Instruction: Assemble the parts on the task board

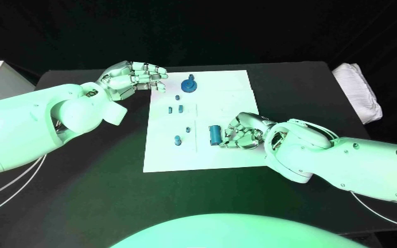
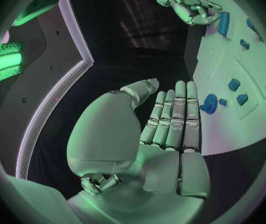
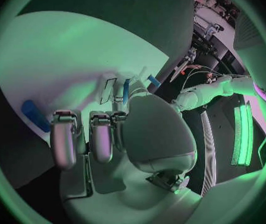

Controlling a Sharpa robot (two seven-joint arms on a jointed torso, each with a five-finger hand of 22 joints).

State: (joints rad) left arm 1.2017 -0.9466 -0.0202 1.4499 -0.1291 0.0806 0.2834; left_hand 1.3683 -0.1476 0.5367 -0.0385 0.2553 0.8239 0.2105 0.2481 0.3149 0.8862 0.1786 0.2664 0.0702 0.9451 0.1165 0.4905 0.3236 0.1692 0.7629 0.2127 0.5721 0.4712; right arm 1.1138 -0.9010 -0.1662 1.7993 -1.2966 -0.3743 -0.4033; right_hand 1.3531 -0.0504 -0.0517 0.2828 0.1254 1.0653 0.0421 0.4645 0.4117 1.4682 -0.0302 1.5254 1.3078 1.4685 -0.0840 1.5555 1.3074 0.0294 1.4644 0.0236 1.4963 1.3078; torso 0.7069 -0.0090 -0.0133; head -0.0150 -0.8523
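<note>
A black table (image 1: 91, 202) carries the white board (image 1: 217, 96) at its middle; no writing is legible. The left hand (image 1: 132, 78) hovers off the board's far left corner, fingers straight, holding nothing. The right hand (image 1: 241, 131) curls beside a blue cylinder (image 1: 214, 134) near the right edge; whether it grasps it is unclear.

- The left white arm (image 1: 58, 116) comes in from the left; its silver many-fingered left hand (image 1: 132, 78) is raised, fingers straight, side by side, holding nothing.
- The right white arm (image 1: 331, 156) reaches in low; its silver right hand (image 1: 244, 130) has fingers curled downward.
</note>
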